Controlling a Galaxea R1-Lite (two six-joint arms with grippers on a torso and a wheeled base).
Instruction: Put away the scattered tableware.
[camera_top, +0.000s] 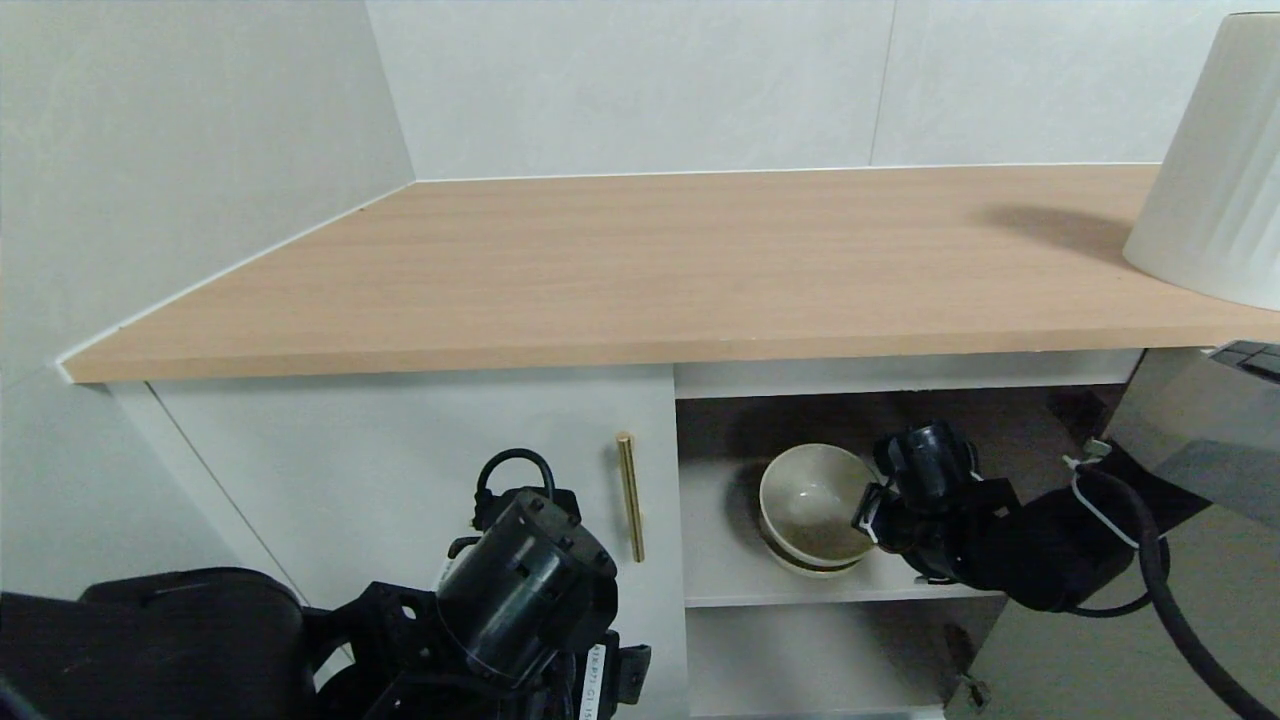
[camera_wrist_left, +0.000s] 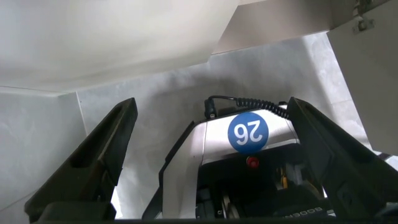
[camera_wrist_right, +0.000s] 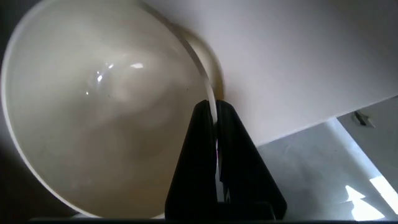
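Observation:
A cream bowl (camera_top: 812, 500) sits on the upper shelf (camera_top: 722, 572) of the open cabinet, tilted toward me and resting in a second pale dish (camera_top: 812, 566) beneath it. My right gripper (camera_top: 866, 510) reaches in from the right and is shut on the bowl's rim. In the right wrist view the two black fingers (camera_wrist_right: 200, 134) pinch the thin rim of the bowl (camera_wrist_right: 106, 106), with the gripper (camera_wrist_right: 215, 115) at its edge. My left gripper (camera_wrist_left: 212, 106) hangs low in front of the closed cabinet door, open, with nothing between its fingers.
A wooden countertop (camera_top: 650, 260) runs above the cabinet, with a white lampshade (camera_top: 1215, 160) at its right end. The left door is closed and has a brass handle (camera_top: 629, 495). The glossy open door (camera_top: 1185, 430) stands on the right. A lower shelf (camera_top: 810, 655) lies beneath.

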